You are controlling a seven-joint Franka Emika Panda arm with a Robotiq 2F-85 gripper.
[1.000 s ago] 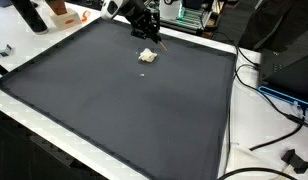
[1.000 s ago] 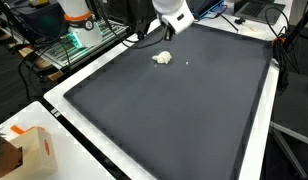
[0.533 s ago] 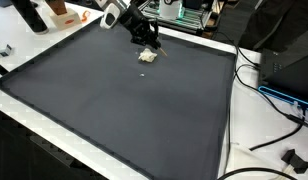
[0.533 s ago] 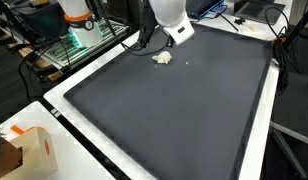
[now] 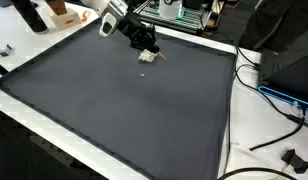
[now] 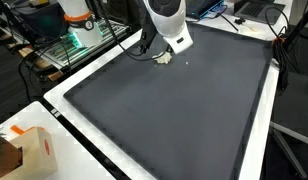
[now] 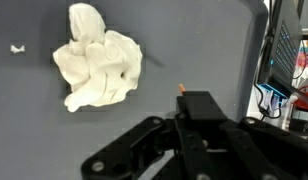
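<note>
A folded white lump (image 7: 99,65) lies on the dark mat (image 5: 124,110) near its far edge. In both exterior views my gripper (image 5: 146,45) (image 6: 172,50) hangs just beside the lump. In the wrist view the gripper (image 7: 194,98) stands below and to the right of the wad, not touching it. Its fingers look pressed together, and a thin stick with an orange tip (image 7: 181,88) pokes out between them. A small white crumb (image 7: 16,47) lies on the mat beside the lump.
The mat lies on a white table top. An orange and white box (image 6: 29,150) stands off one corner. Cables (image 5: 264,90) run along one side. Equipment with green lights (image 6: 74,40) and a black object (image 5: 32,15) stand beyond the mat's edge.
The gripper has come down and is still beside the lump. The lump itself has not moved.
</note>
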